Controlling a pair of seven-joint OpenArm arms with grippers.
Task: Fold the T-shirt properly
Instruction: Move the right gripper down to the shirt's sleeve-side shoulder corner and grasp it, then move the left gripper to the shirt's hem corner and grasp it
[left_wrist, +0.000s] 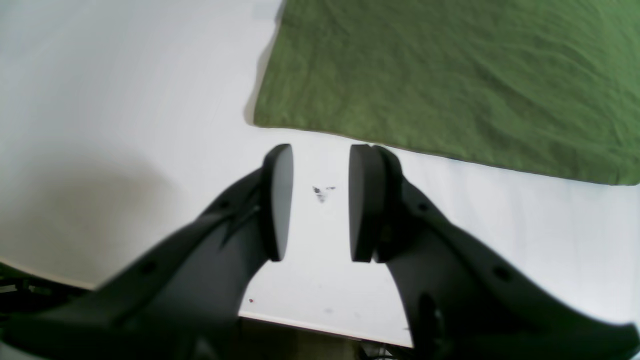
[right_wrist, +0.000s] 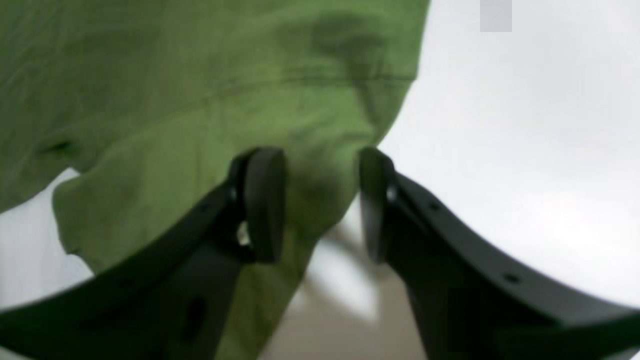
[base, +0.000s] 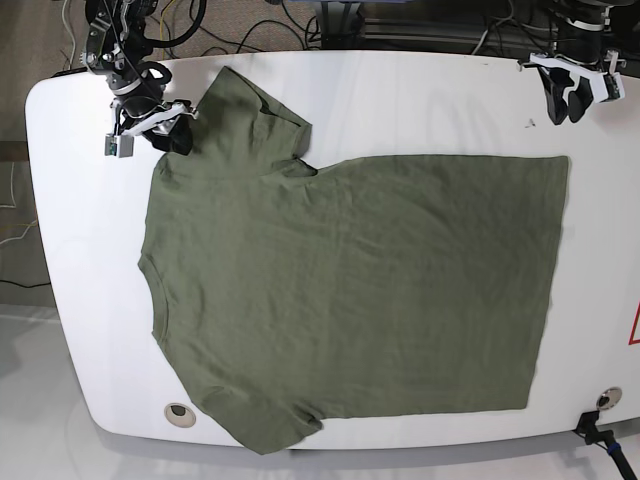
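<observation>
The olive-green T-shirt (base: 350, 290) lies spread flat on the white table (base: 420, 100), collar to the left and hem to the right. At the back left, my right gripper (base: 178, 138) sits at the far sleeve. In the right wrist view its jaws (right_wrist: 320, 155) stand apart, with the sleeve's edge (right_wrist: 175, 100) between and under them, not pinched. My left gripper (base: 565, 108) hovers at the back right over bare table. The left wrist view shows it open and holding nothing (left_wrist: 322, 150), just short of the shirt's hem corner (left_wrist: 450, 75).
Cables and arm mounts crowd the table's back edge. A small dark mark (left_wrist: 320, 192) is on the table between the left fingers. A round insert (base: 178, 411) sits at the front left, a black clamp (base: 600, 400) at the front right corner.
</observation>
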